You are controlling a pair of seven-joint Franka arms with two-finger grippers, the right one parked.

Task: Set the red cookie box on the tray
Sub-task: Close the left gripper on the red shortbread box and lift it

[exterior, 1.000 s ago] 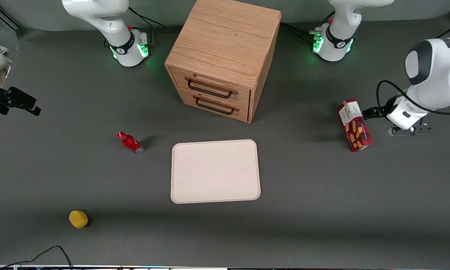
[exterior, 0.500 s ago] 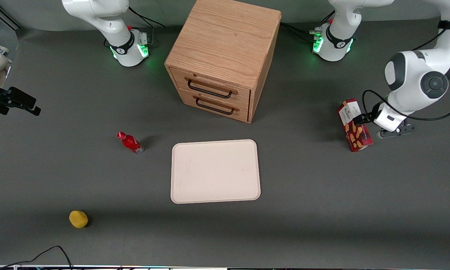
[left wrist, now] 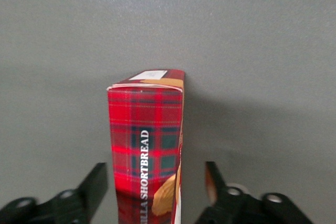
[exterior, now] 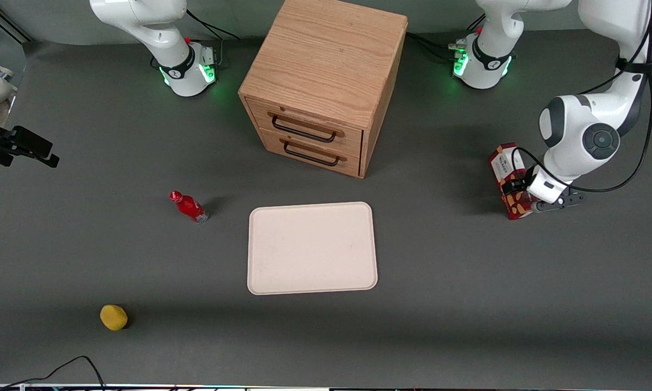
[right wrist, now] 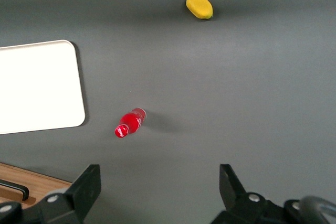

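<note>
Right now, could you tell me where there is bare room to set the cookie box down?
The whole tray is bare, between the wooden drawers and the front camera. It is crowded only where the open end effector straddles the cookie box, at the working arm's end.

arm shell: my white rounded casings, dark grey joint caps
cable: black loops
gripper (left wrist: 157, 190): my black fingers
base: green light

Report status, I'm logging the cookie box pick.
Gripper open, fingers straddling red cookie box, no contact visible. Box upright on table, apart from tray. Nothing between them.
</note>
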